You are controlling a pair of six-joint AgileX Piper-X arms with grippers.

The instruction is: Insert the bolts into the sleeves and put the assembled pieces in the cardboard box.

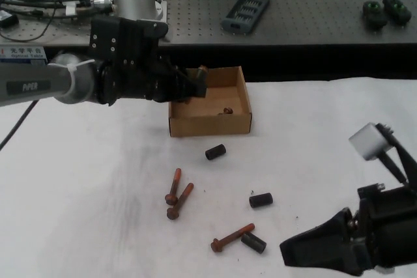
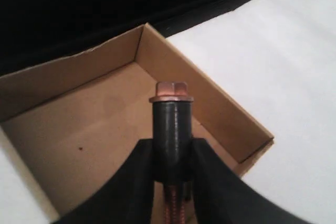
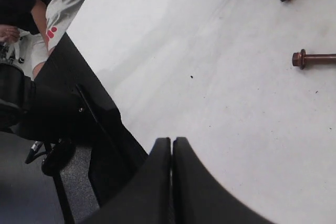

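My left claw pinches a black sleeve with a copper bolt through it, the hex head standing just past the fingertips; the open cardboard box lies directly beneath that claw; my right claw has its fingers pressed together over the white cloth; three loose bolts and three loose sleeves lie between the two claws.

Loose bolts and sleeves before cardboard box
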